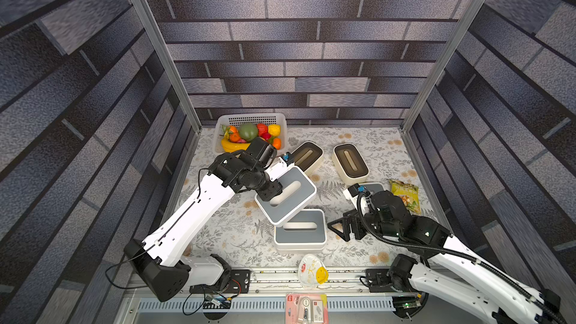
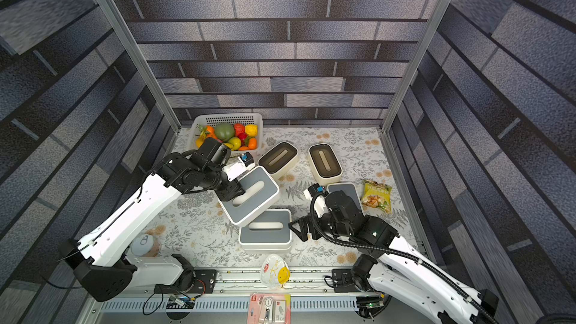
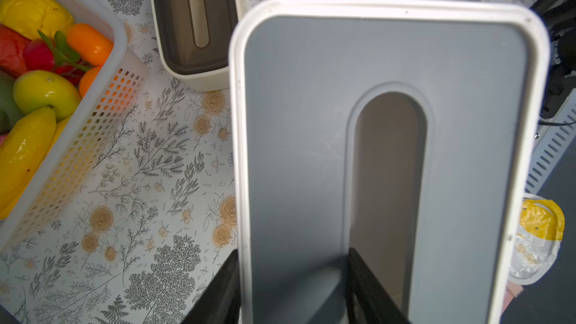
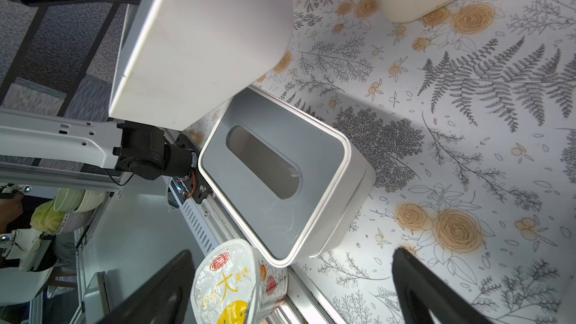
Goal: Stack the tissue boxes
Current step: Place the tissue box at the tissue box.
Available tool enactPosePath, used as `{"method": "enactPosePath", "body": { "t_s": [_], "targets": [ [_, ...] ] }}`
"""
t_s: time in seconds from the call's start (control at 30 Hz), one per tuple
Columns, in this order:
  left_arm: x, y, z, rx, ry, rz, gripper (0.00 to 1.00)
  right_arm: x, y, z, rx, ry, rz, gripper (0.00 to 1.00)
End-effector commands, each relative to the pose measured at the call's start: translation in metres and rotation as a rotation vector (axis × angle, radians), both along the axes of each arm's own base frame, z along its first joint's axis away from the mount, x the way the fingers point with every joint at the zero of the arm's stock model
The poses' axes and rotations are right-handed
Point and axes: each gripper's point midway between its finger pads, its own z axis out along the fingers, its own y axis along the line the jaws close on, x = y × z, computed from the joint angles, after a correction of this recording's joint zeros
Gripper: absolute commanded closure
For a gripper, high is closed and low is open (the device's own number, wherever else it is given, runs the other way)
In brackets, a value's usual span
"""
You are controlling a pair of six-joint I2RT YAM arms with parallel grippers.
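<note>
The desk (image 1: 237,244) carries the near tissue box (image 1: 300,232) at centre front. The held tissue box (image 1: 293,193) hangs tilted, partly above it. It is judged light, rigid and smooth; the slot rim offers the hold. Only the left wrist view shows the left fingers (image 3: 371,291) pinching lid and wall through the slot. Only the right wrist view shows the base airborne. The right fingers (image 4: 417,288) stand spread.

1. Bright, even light from above; walls (image 1: 296,57) dimmer than cloth (image 1: 237,232).
2. Soft shadow under raised box (image 4: 199,42).
3. Top views bowed at edges.
4. Wrist views: fingers (image 3: 216,294) blurred.
</note>
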Motion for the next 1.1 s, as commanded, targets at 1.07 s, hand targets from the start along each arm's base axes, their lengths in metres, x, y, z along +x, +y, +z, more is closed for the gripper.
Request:
{"method": "enactPosePath", "body": {
  "t_s": [1.07],
  "targets": [
    [-0.029, -0.058, 0.0, 0.026, -0.011, -0.603, 0.6, 0.0, -0.011, -0.009, 0.013, -0.314, 0.101, 0.0]
  ]
}}
